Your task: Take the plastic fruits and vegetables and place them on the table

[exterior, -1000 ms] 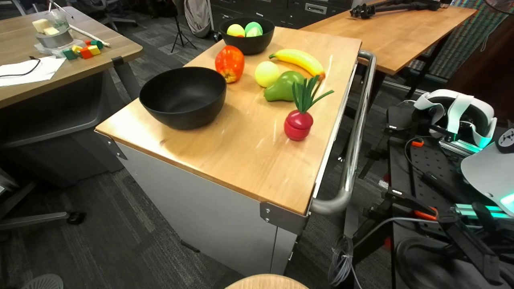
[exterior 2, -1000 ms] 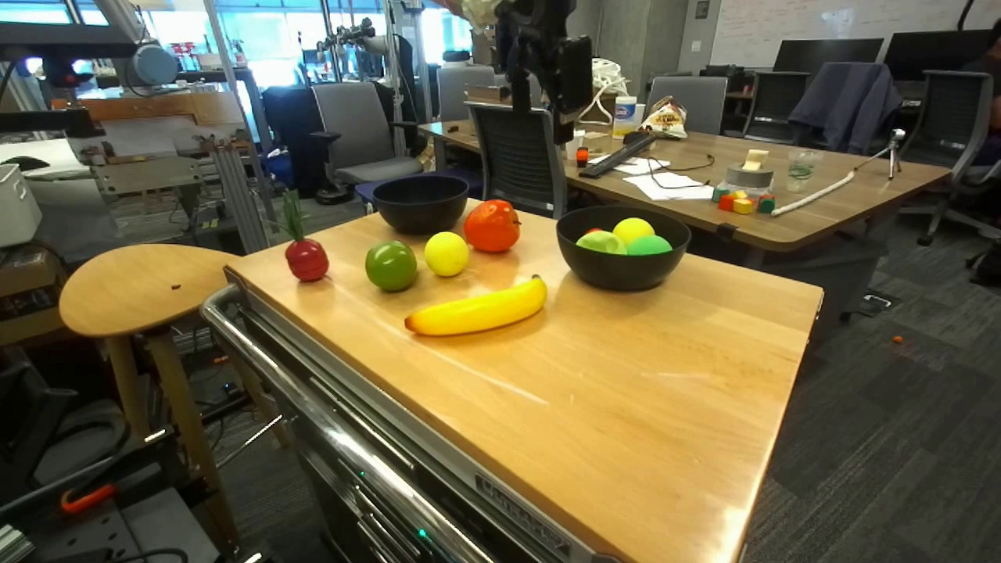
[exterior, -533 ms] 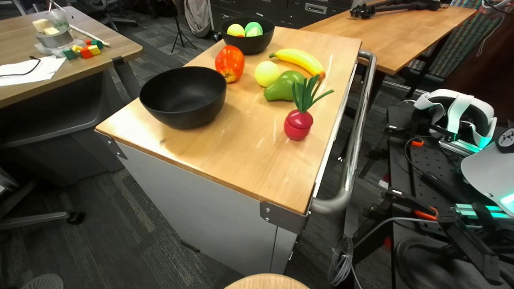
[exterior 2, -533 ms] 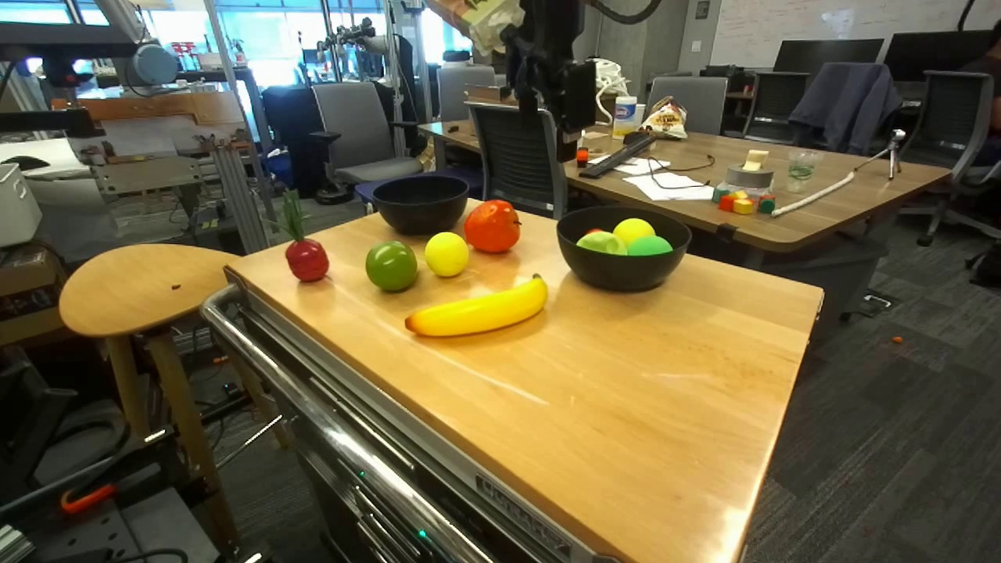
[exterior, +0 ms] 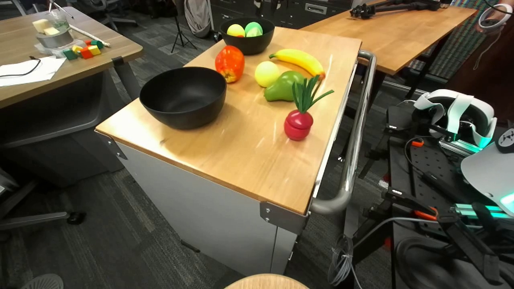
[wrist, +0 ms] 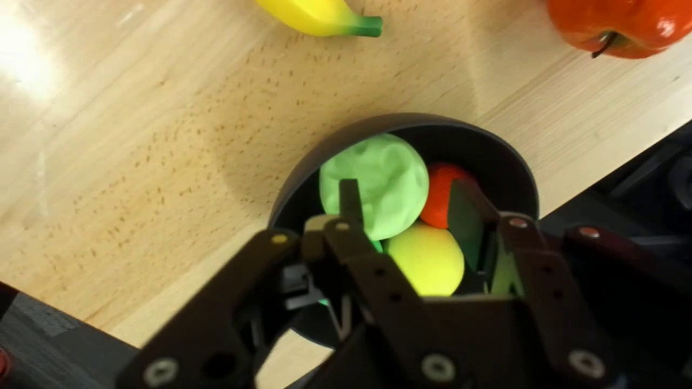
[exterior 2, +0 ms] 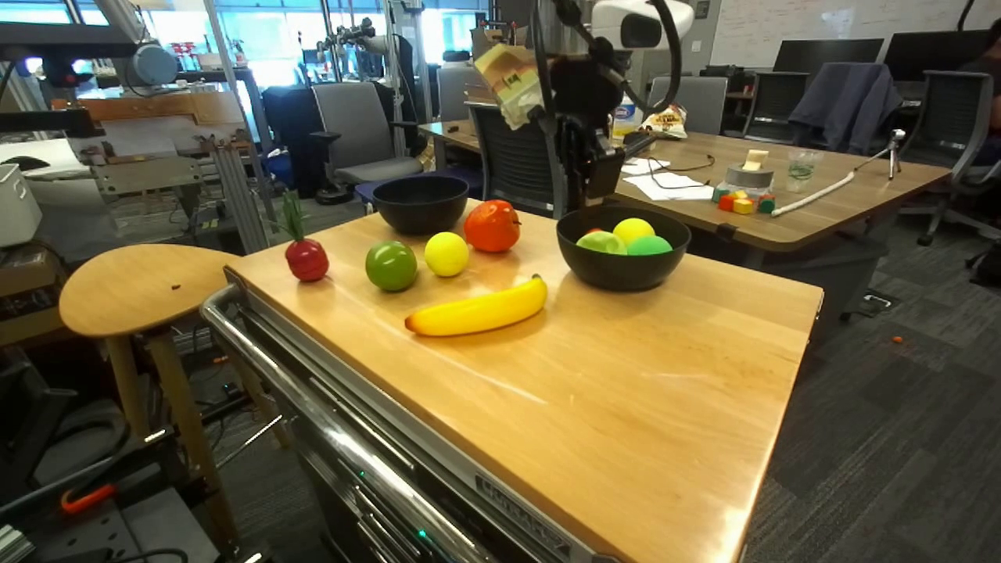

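Fingers (wrist: 351,200) have dropped, parted above the yellow ball (wrist: 427,262) in the bowl (wrist: 497,170)

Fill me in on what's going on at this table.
A robot arm has its tool open over a black bowl, gripping nothing. That bowl holds a light green piece, a yellow piece, a green piece and something red. A banana, green pear, yellow ball, red-orange fruit and leafy red vegetable already lie on the tabletop. Reaching in seems likely next.
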Robot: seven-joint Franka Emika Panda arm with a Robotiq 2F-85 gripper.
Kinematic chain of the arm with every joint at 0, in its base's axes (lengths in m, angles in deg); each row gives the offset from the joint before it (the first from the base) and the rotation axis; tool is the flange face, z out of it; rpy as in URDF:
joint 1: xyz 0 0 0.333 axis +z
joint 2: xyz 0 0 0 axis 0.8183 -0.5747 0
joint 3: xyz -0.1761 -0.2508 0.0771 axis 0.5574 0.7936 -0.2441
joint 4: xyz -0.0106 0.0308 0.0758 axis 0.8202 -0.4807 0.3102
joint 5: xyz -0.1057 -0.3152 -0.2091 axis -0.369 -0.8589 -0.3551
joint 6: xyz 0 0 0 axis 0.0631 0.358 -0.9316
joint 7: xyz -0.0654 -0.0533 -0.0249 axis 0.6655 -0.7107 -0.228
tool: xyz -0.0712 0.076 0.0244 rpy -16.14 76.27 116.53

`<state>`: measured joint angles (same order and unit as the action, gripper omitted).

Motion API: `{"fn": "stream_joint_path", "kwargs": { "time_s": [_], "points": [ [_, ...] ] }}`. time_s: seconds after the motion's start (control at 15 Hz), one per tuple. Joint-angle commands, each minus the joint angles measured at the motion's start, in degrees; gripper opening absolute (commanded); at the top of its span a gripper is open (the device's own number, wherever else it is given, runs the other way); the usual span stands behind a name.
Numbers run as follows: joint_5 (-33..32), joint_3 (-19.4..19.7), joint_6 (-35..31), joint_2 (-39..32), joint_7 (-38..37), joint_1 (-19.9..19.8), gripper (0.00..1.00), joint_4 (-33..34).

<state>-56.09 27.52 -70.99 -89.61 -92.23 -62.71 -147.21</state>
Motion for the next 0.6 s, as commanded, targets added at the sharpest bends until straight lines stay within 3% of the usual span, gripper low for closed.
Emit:
{"fn": "stream_joint_path", "kwargs": {
  "time_s": [0.0, 0.07, 0.2, 0.27, 0.33, 0.53],
  "points": [
    [-2.0, 0.7, -1.5, -4.0, -3.0, 0.3, 0.67, 3.4],
    [-2.1, 0.7, -1.7, -4.8, -3.4, 0.4, 0.67, 3.9],
    [-2.5, 0.9, -1.6, -6.1, -4.0, 0.4, 0.79, 5.0],
    [-2.9, 1.0, -1.7, -6.8, -4.3, 0.5, 0.65, 5.6],
    [-3.2, 1.1, -1.8, -7.3, -4.5, 0.5, 0.59, 6.1],
    [-3.9, 1.6, -2.2, -9.1, -5.4, 0.5, 0.25, 7.7]
  ]
}}
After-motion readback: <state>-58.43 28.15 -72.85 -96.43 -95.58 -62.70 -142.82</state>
